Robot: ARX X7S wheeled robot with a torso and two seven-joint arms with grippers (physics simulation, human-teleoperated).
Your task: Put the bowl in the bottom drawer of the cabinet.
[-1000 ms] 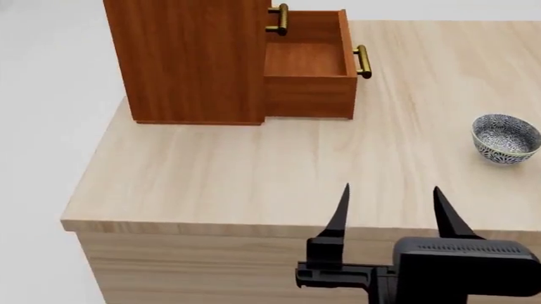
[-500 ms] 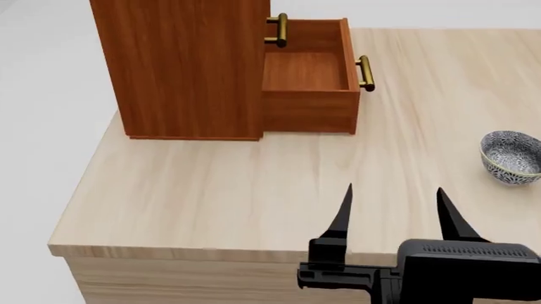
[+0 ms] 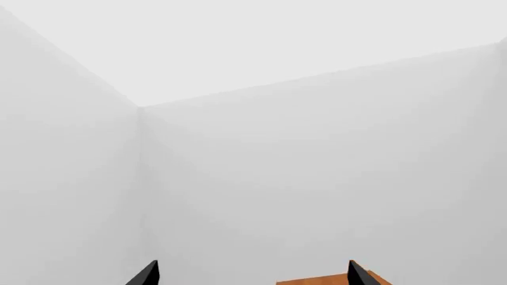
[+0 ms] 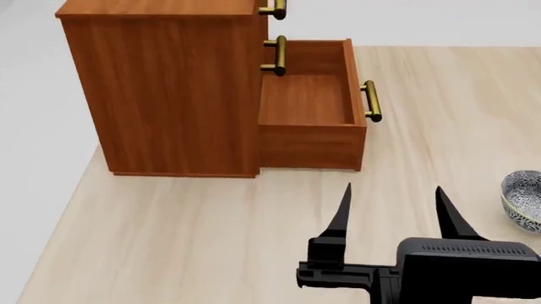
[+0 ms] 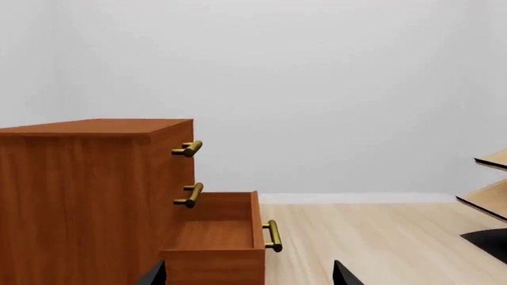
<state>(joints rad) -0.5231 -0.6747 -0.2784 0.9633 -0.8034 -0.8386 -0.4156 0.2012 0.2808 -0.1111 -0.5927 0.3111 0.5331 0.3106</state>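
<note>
Bottom drawer (image 4: pixel 308 101) pulled out of cabinet (image 4: pixel 169 88), nothing inside; bowl (image 4: pixel 524 201) at 3 o'clock, on table (image 4: pixel 169 234). Right gripper (image 4: pixel 393 212) fingers apart, holding nothing. Rack (image 5: pixel 487 196) only in right wrist view; left gripper (image 3: pixel 249 274) tips apart in left wrist view.

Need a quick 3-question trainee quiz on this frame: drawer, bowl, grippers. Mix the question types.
1. True or false: the bottom drawer of the cabinet is pulled open and has nothing in it.
2. Where is the bowl? A) in the drawer B) on the table, at the head view's right edge C) in a gripper
3. Fill in: the right gripper has its jaws ____ and holds nothing.

Key: 1 true; 2 B; 3 open. The left gripper, seen only in its wrist view, is open too.
</note>
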